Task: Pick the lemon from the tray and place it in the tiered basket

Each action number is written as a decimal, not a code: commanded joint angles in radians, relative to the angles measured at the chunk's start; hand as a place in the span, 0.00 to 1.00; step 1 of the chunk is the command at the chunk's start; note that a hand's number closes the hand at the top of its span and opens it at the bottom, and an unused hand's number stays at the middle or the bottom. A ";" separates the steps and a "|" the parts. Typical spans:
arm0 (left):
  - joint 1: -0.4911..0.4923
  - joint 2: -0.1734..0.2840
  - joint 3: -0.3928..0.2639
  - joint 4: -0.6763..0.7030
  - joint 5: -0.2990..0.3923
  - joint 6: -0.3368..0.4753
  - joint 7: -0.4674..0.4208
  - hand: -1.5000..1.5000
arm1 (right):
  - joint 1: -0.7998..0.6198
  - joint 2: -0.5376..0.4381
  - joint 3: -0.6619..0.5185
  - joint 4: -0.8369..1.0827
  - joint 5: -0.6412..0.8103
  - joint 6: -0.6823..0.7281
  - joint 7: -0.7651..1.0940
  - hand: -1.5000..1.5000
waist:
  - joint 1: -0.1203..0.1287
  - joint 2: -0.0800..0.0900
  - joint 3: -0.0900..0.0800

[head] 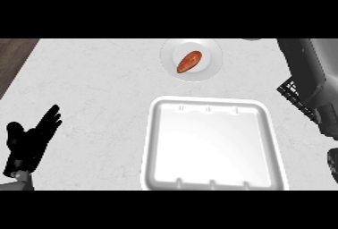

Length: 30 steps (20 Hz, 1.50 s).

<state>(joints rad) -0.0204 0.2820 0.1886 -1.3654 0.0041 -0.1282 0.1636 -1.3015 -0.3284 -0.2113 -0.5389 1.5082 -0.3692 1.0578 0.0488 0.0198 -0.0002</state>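
1. Lemon first: I can't tell where it is from the head view. It's not showing on the tray, and nothing yellow is visible anywhere else.
2. White tray [214, 147] sits in the middle of the table [92, 80], and its inside is bare.
3. Beyond the tray's far edge there's a round plate [210, 67] with one orange-brown piece of food [189, 61] lying on it at an angle.
4. Left hand [30, 138] is at the lower left, released, fingers straight and pointing up, holding nothing, well apart from the tray.
5. Right forearm [310, 67] runs along the right edge, passing over a bit of black mesh, which I take to be the tiered basket [293, 95].
6. Right hand: I can't pick it out, so I can't tell whether it's clenched, released or grasping something.
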 commanded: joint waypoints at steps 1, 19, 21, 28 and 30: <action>-0.002 0.007 0.005 0.009 0.007 -0.015 -0.012 0.50 | 0.016 -0.061 -0.103 -0.028 -0.082 -0.230 -0.023 1.00 | 0.006 0.010 0.003; 0.004 -0.011 -0.014 -0.026 -0.001 -0.015 0.014 0.50 | 0.012 -0.370 -0.036 0.335 0.032 -0.012 -0.313 1.00 | 0.017 0.011 0.000; 0.016 -0.003 0.003 -0.025 0.009 -0.018 0.011 0.50 | -0.028 -0.389 -0.002 0.349 0.061 0.075 -0.341 1.00 | 0.012 0.002 -0.001; -0.004 -0.008 0.001 -0.021 0.000 -0.008 0.028 0.50 | -0.045 -0.424 0.014 0.376 0.073 0.118 -0.458 1.00 | 0.009 0.004 0.001; 0.007 -0.003 -0.004 -0.052 -0.004 -0.008 0.049 0.50 | -0.109 -0.415 0.037 0.385 0.094 0.217 -0.457 1.00 | 0.014 0.001 0.001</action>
<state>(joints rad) -0.0109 0.2874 0.1975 -1.3947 0.0123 -0.1492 0.1858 -1.3590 -0.7343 -0.1981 -0.1714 1.5792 -0.2369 0.6299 0.0586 0.0219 0.0007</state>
